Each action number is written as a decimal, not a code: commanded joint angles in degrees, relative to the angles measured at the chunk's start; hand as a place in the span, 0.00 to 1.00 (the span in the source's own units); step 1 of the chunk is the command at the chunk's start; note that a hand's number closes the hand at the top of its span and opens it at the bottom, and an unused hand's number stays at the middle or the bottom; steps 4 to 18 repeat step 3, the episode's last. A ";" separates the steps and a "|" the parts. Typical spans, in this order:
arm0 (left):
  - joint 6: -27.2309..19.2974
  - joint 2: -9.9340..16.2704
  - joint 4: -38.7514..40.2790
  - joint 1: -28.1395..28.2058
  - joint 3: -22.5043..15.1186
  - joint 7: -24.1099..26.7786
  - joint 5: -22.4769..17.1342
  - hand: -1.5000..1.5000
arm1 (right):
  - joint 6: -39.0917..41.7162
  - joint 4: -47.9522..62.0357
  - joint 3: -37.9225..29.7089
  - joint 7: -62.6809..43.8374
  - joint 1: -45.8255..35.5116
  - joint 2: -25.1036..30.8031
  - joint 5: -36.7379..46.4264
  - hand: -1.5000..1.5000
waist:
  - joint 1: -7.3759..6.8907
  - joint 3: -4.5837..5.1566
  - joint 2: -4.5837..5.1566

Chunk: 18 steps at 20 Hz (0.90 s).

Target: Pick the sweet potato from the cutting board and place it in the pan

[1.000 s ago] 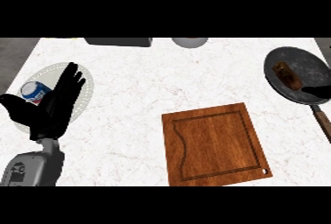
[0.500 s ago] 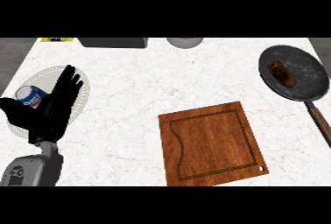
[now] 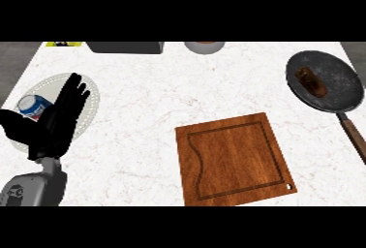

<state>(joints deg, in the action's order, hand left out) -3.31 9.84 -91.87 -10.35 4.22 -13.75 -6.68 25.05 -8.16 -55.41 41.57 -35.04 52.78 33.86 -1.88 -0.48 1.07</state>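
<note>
A sweet potato [image 3: 312, 80] lies inside a dark pan [image 3: 343, 99] at the far right of a white marbled counter [image 3: 186, 92], the pan's brown handle [image 3: 355, 138] running toward the near edge. Well apart from it, in the middle of the counter, sits a wooden cutting board [image 3: 236, 160] with a groove around its border and a small hole at one near corner. On the left side of the counter the robot's left hand [image 3: 53, 121] rests open, fingers straight and pointing away, the thumb spread out to the side; it overlaps a pale plate [image 3: 91, 99] with a dotted rim. A small blue and white can [image 3: 33, 105] shows on that plate just beside the fingers; whatever is printed on it cannot be read. Along the far edge stand a dark grey box-like object [image 3: 125, 47], a round light-coloured container [image 3: 205, 46] and a yellow item [image 3: 63, 44] whose markings are too small to make out. The right hand is out of sight
</note>
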 commanded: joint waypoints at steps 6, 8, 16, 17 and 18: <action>0.40 0.08 1.30 -1.67 -0.03 -0.70 -0.13 0.50 | 3.42 -1.59 0.73 3.94 2.78 0.21 -0.56 0.00 | -0.02 0.01 0.04; 0.40 0.08 1.30 -1.67 -0.03 -0.70 -0.13 0.50 | 3.42 -1.59 0.73 3.94 2.78 0.21 -0.56 0.00 | -0.02 0.01 0.04; 0.40 0.08 1.30 -1.67 -0.03 -0.70 -0.13 0.50 | 3.42 -1.59 0.73 3.94 2.78 0.21 -0.56 0.00 | -0.02 0.01 0.04; 0.40 0.08 1.30 -1.67 -0.03 -0.70 -0.13 0.50 | 3.42 -1.59 0.73 3.94 2.78 0.21 -0.56 0.00 | -0.02 0.01 0.04; 0.40 0.08 1.30 -1.67 -0.03 -0.70 -0.13 0.50 | 3.42 -1.59 0.73 3.94 2.78 0.21 -0.56 0.00 | -0.02 0.01 0.04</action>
